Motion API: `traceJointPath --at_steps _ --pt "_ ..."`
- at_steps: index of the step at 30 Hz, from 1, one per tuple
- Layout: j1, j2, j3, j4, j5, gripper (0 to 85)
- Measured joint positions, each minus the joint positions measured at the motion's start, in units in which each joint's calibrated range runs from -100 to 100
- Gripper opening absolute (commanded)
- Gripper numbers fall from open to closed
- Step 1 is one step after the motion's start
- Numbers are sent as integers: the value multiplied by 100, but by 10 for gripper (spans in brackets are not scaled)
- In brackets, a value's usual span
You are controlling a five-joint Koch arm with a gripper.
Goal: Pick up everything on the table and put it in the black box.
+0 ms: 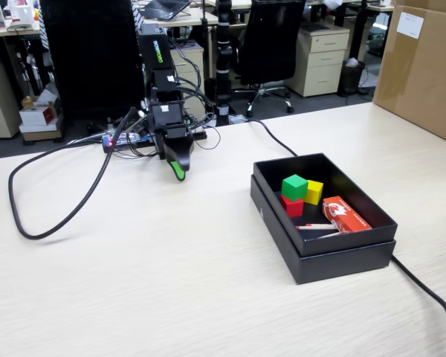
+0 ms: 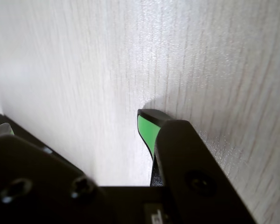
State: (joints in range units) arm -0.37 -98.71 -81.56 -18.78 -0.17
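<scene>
Cubes inside black box, no legible lettering; gripper clenched, empty.

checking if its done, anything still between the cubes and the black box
Nothing visible: the green cube, red cube and yellow cube lie inside the black box. The gripper holds nothing.

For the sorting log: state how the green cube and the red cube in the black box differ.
Colour: the green cube is bright green, the red cube red. Position: the green cube sits on top of the red cube, which lies low in the black box. Visibility: the green cube shows fully, while the red cube is partly covered by it. Both look like plain cubes of about equal size, beside the yellow cube.
</scene>
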Motion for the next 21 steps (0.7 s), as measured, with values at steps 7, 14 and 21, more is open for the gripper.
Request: traceJointPath --at_steps 7,14,21 --pt "5 -129 -1351 2021 -176 517" --pt "15 -129 -1378 2036 -186 505" --pt "15 -129 -1378 2036 -186 504"
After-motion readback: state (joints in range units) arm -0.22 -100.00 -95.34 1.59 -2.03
